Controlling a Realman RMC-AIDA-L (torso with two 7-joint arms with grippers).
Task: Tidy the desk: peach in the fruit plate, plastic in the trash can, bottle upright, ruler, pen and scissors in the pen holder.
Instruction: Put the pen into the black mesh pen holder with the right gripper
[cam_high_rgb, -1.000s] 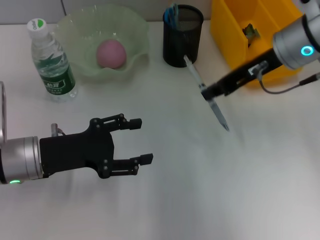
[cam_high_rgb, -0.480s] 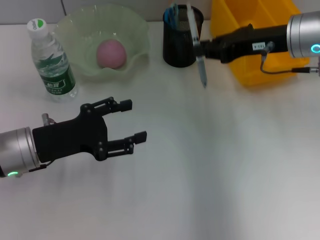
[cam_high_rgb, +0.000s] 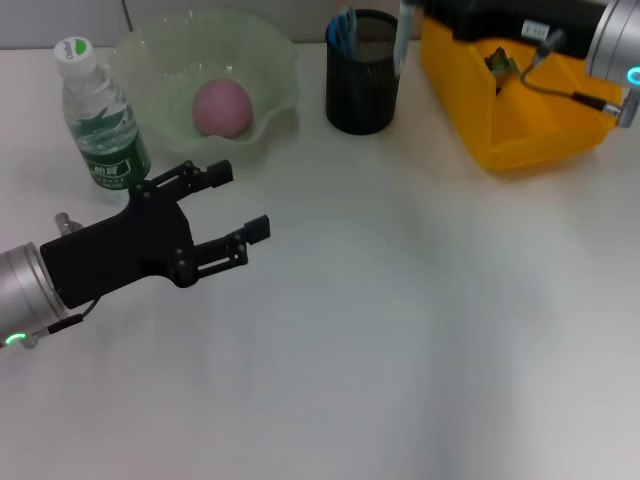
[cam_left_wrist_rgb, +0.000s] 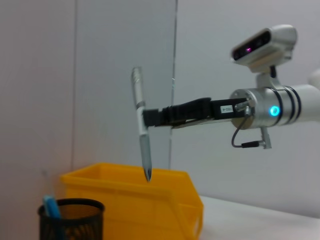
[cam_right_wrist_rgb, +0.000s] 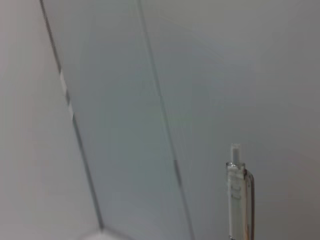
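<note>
The right end effector (cam_left_wrist_rgb: 145, 118) is gripping the pen (cam_left_wrist_rgb: 141, 131) upright, tip down, above the pen holder (cam_high_rgb: 365, 71) beside the yellow bin (cam_high_rgb: 520, 100). The left end effector (cam_high_rgb: 240, 210) is hovering over the counter (cam_high_rgb: 400, 320) near the bottle (cam_high_rgb: 100, 120), fingers spread wide. The peach (cam_high_rgb: 221, 108) is lying in the plate (cam_high_rgb: 270, 60).

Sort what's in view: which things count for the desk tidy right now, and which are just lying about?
In the job:
- pen, held upright by the right gripper
- pen holder
- peach in the fruit plate
- bottle, upright
- yellow trash can

Just there:
- left gripper, open, holding nothing
- white desk
</note>
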